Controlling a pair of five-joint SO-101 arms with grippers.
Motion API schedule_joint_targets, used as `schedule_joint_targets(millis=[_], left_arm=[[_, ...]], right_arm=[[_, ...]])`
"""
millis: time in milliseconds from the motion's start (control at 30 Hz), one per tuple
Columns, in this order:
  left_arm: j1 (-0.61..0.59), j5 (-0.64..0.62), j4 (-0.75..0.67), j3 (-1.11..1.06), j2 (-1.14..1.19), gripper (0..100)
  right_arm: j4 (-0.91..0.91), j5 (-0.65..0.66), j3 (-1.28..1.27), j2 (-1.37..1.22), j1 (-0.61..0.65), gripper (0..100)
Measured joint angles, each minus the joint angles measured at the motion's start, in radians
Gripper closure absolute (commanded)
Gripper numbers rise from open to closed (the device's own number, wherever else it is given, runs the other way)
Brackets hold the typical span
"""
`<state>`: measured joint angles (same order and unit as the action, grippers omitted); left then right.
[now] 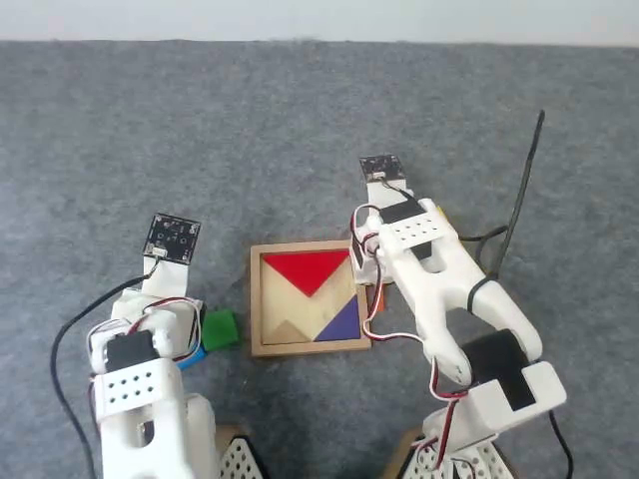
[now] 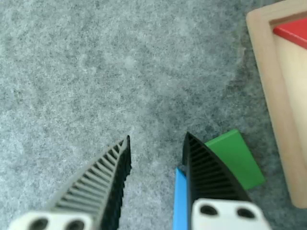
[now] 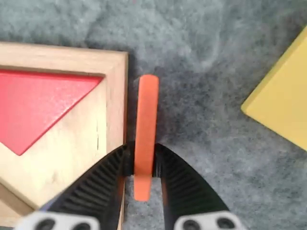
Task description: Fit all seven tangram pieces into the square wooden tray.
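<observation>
High view first: the grey mat [image 1: 200, 130] covers my whole working area, with the left arm [image 1: 140, 384] low on one side and the right arm [image 1: 439, 289] stretched toward the middle. Between them lies the square wooden tray [image 1: 257, 299], flat on the mat. Inside it I can see a large red triangle [image 1: 310, 269] against the far rim and a smaller purple triangle [image 1: 342, 323] in the near corner on the right arm's side. The rest of the tray floor looks wood-coloured, and I cannot tell whether pieces lie there.

On the right wrist view, a yellow piece [image 3: 283, 103] lies flat on the mat, well apart from the tray. The right gripper [image 3: 142, 151] is clamped on the orange piece [image 3: 145, 110], which stands on its thin edge between the two fingers. It is just outside the tray's rim and parallel to it. I cannot tell if it touches the wood.

On the left wrist view, the left gripper [image 2: 157, 137] hangs with its fingers apart over bare mat, holding nothing. The green piece [image 2: 236, 158] lies flat just beside the outer face of one finger, between that finger and the tray. The blue piece [image 2: 180, 201] shows as a narrow strip right against the same finger.
</observation>
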<state>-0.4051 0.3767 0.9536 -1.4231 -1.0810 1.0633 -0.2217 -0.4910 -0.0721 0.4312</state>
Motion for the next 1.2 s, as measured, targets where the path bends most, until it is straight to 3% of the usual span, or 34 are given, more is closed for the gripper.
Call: schedule_joint_targets(millis=[367,533,867,1100,1200], left_arm=[[0.0,0.0,0.0,0.0,0.0,83],[0.0,0.0,0.0,0.0,0.0,83],[0.0,0.0,0.0,0.0,0.0,83],[0.0,0.0,0.0,0.0,0.0,83],[0.0,0.0,0.0,0.0,0.0,83]], right_arm=[[0.058,0.006,0.0,0.144,-0.064,99.1],[0.055,-0.002,-0.081,0.321,0.006,99.1],[-0.344,-0.103,-0.367,0.399,0.258,98.8],[-0.387,-0.109,-0.37,0.354,0.264,98.7],[-0.385,-0.109,-0.37,0.345,0.264,93.8]])
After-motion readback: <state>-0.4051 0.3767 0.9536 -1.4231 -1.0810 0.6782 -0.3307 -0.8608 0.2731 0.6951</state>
